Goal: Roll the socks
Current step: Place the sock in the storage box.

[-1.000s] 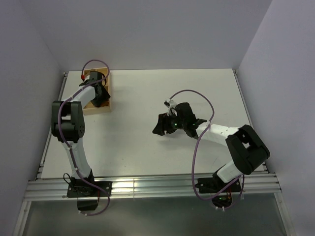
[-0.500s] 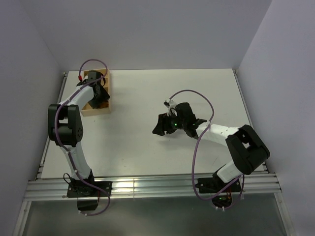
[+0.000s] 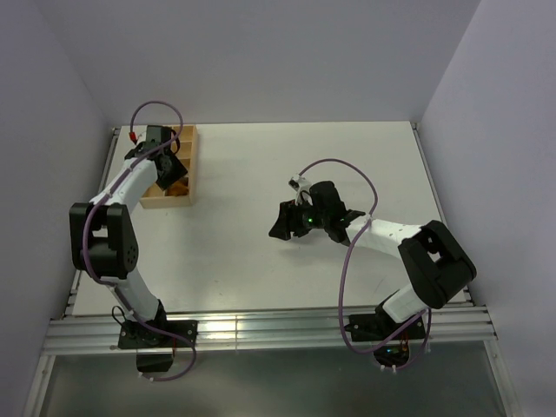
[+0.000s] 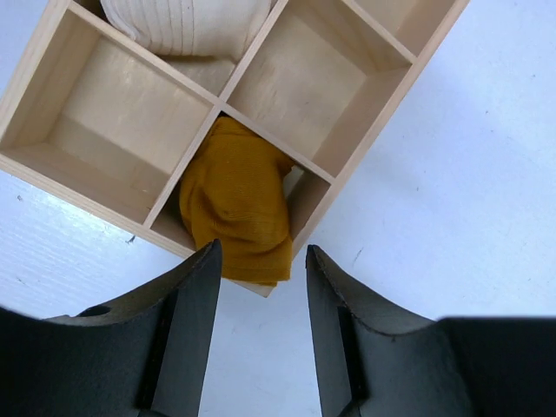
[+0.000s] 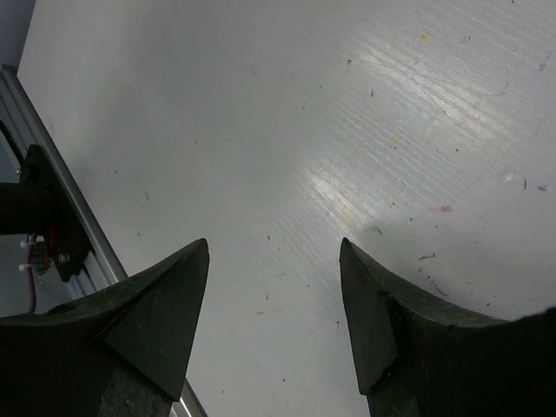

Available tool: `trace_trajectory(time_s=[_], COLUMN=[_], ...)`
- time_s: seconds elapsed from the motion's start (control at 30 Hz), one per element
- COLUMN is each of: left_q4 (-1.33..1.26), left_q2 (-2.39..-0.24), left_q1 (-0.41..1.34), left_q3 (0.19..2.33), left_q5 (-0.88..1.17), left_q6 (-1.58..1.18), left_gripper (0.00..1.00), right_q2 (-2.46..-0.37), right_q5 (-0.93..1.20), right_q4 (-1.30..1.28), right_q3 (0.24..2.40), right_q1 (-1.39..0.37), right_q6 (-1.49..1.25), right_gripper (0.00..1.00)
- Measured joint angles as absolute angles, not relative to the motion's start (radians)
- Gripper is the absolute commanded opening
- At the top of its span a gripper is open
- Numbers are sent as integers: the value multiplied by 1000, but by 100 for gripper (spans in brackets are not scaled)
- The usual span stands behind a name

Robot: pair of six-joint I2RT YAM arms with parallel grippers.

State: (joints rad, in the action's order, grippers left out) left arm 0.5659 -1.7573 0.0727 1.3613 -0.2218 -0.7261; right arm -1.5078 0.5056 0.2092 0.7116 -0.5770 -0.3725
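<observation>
Near the middle of the table [image 3: 261, 165] the right gripper [image 5: 274, 248] hung low over bare surface, its fingers spread wide with nothing between them. Towards the far-left corner the left gripper [image 4: 261, 252] hovered above the wooden box [image 4: 113, 109], its fingers parted about as wide as the sock and also empty. The mustard sock [image 4: 236, 204] lay bunched in the box's near-right cell, one fold lapping over the outer wall. A cream bundle [image 4: 187, 26] filled a cell farther back.

The sock looked light, soft and limp, so it would likely sag and unfold if lifted by an edge. It seemed neither slippery nor fragile. A pinch across the thick middle of the bundle, squeezing several layers together, would probably hold it best, and the overhanging fold offered the easiest way in.

Compared with a second earlier, the left arm had swung out towards the left edge and its gripper had risen but was still over the box, partly covering the sock from above, while the right arm had not moved
</observation>
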Motion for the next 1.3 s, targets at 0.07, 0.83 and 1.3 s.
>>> trace_trajectory(time_s=[0.07,0.83,1.3], left_q4=[563,512,528], left_q2=[-1755,-1815,-1850], left_q1=[73,72,72], left_q3=[1361,1284,1345], left_q5=[-220,-189,-187], left_q6=[-727,-727,-714], left_gripper=[48,21,44], right_q2=[-1508,-1510,-1512], right_q5=[508,514,514], right_q4=[209,209,209], right_q3=[712,712,712], right_q1=[-577,-576,-575], right_q6=[-373,-372,-369], right_gripper=[69,68,68])
